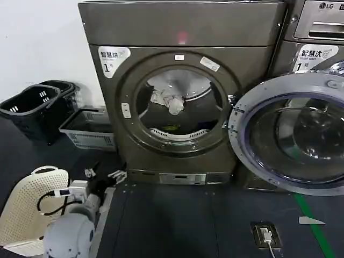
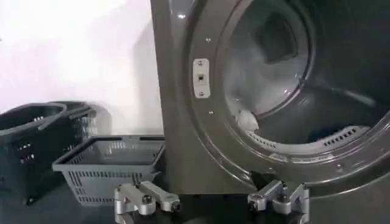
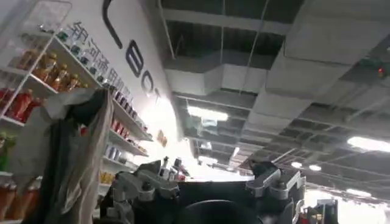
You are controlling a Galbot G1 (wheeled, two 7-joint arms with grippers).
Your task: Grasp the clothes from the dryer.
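Note:
The bronze-grey dryer (image 1: 183, 32) stands ahead, its round door (image 1: 290, 134) swung open to the right. On the drum's floor, near the front lip, lies a small yellow-green piece of clothes (image 1: 171, 128); a white lump (image 1: 169, 102) sits higher, at the back of the drum. My left gripper (image 1: 102, 174) hovers low by the dryer's lower left corner, outside the porthole. In the left wrist view this gripper (image 2: 211, 204) is open and empty, facing the dryer's front (image 2: 183, 122). The right gripper (image 3: 210, 189) is open and points up at a ceiling.
A grey mesh basket (image 1: 86, 129) and black baskets (image 1: 37, 107) stand on the floor left of the dryer. A white perforated basket (image 1: 32, 199) sits by my left arm. Another machine with a silver LG panel (image 1: 317, 21) stands on the right. A floor socket (image 1: 266, 235) lies front right.

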